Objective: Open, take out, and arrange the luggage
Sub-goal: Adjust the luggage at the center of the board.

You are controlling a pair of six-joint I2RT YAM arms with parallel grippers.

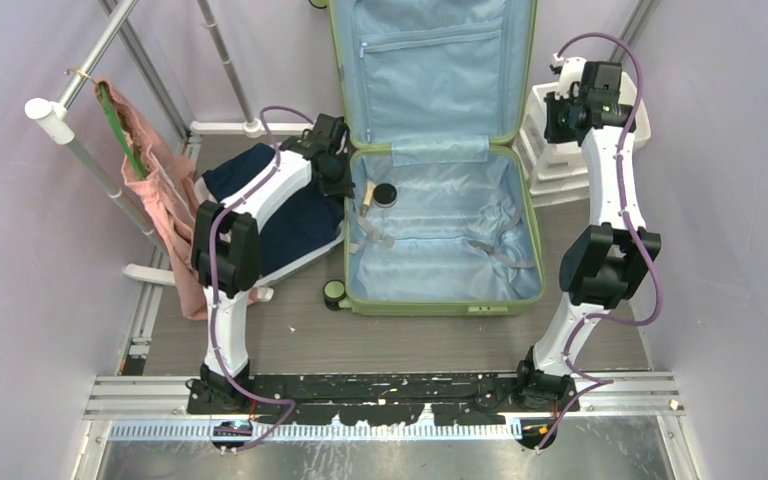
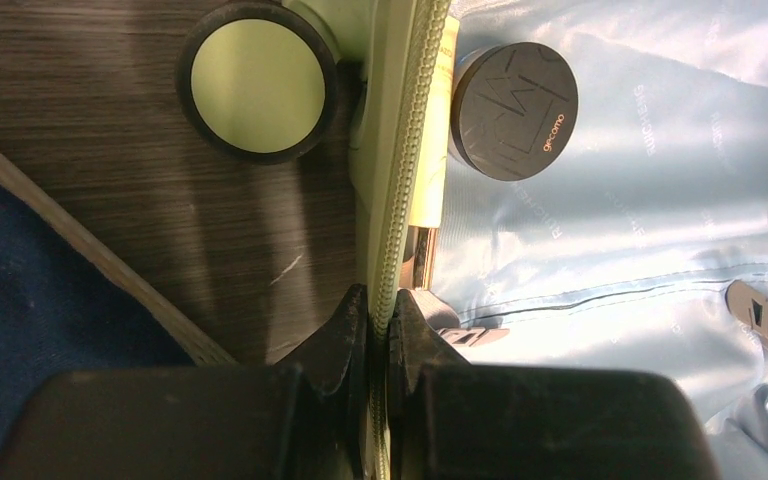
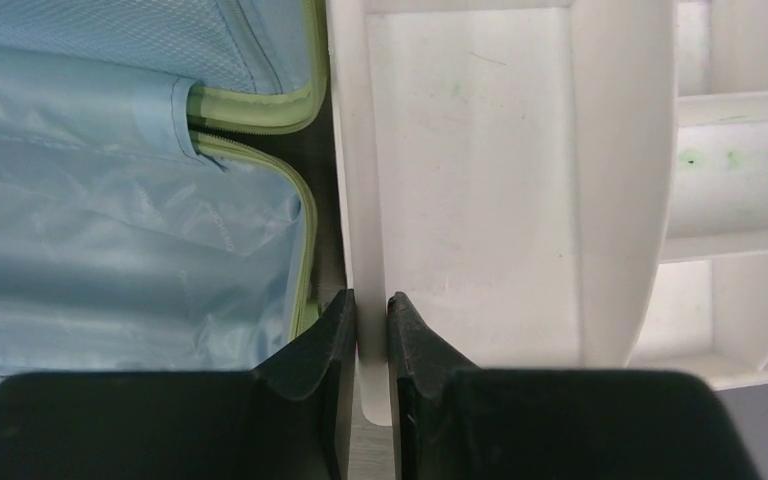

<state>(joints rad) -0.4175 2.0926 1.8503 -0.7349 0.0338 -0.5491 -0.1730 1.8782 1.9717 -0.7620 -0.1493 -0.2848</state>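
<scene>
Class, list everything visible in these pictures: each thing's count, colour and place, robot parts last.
luggage: one, light green, open, centre.
jar: one, black, inside luggage, left rim.
stick: one, tan, beside jar.
cloth: one, navy, left of luggage.
garment: one, pink, hanging far left.
rack: one, white and metal, far left.
drawer unit: one, white, right of luggage.
left claw: one, black, shut on luggage rim.
right claw: one, black, shut on drawer unit.

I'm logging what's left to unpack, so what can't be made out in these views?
- Top view: the lid of the luggage runs off the top edge; its zip pocket is shut, contents hidden by lining.
- Top view: the right arm covers much of the white drawer unit; drawer contents unseen.
- Left wrist view: the luggage rim hides part of the pale item beside the black jar; unidentifiable.
</scene>
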